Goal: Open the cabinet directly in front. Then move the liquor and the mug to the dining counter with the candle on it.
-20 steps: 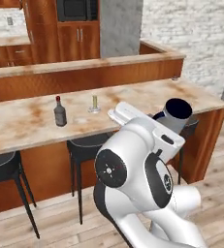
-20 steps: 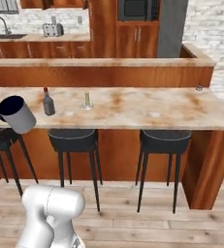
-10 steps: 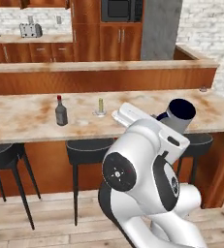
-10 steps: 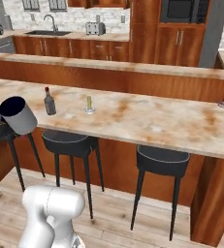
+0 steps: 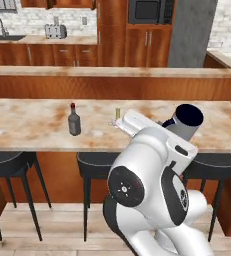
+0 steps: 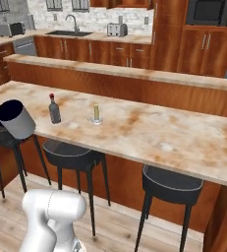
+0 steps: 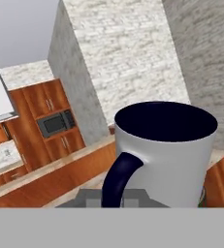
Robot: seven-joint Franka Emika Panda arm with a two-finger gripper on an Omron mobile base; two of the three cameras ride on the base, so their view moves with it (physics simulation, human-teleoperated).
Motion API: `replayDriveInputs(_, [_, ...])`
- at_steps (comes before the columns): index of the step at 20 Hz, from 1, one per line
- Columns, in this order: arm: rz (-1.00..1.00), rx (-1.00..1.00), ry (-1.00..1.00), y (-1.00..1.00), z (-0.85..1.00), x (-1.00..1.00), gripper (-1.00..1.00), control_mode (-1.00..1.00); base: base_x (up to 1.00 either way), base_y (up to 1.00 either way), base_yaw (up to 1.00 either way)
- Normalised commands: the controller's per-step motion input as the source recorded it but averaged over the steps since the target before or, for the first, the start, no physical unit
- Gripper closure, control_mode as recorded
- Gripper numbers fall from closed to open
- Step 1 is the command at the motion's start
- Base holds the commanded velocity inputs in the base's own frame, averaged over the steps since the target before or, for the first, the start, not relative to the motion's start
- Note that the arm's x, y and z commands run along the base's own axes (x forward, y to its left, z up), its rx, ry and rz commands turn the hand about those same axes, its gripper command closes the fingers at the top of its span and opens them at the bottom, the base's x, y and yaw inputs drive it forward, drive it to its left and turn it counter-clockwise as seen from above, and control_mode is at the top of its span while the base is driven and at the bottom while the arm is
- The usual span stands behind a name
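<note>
The end effector (image 7: 113, 206) is clamped on the mug (image 7: 164, 152), held tilted in the air beside the counter (image 6: 149, 138), where the liquor (image 6: 54, 109) stands near the candle (image 6: 96, 112).

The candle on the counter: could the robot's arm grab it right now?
Probably not. The pincer is shut on the mug, so it has no free grip. The candle itself stands in the open on the dining counter, apart from the liquor, with nothing blocking it.
</note>
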Motion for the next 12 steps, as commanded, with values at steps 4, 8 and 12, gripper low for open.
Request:
replayDriveInputs(4, [0.00,0.00,0.00,0.00,0.00,0.00,1.00,1.00,0.96,-0.53,0.10])
replayDriveInputs(8, [0.06,0.01,0.00,-0.17,-0.01,0.00,1.00,-1.00,0.30,-0.41,0.11])
replayDriveInputs(12, [0.36,0.07,0.00,-0.75,-0.03,0.00,1.00,-1.00,0.00,0.00,0.00])
